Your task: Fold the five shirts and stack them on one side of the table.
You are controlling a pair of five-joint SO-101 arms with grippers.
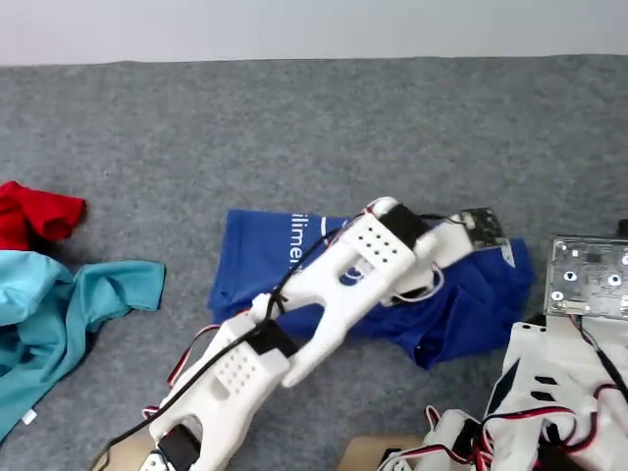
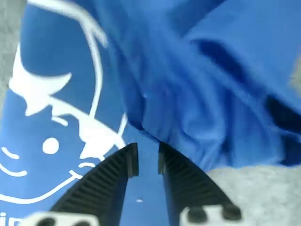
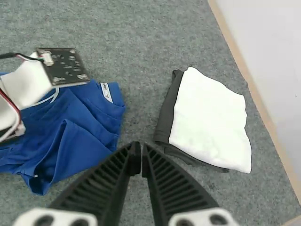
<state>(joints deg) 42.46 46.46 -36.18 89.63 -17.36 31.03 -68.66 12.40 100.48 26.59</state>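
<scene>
A blue shirt with white print lies crumpled at the table's middle. My left arm stretches across it from the near left. In the left wrist view the left gripper is down on the blue shirt, its jaws drawn close around a ridge of the cloth. My right gripper is shut and empty, hanging over bare carpet between the blue shirt and a folded stack. That stack is a white shirt on a dark grey shirt.
A teal shirt and a red shirt lie unfolded at the left edge. The right arm's base fills the near right corner. The table's wooden edge runs just past the folded stack.
</scene>
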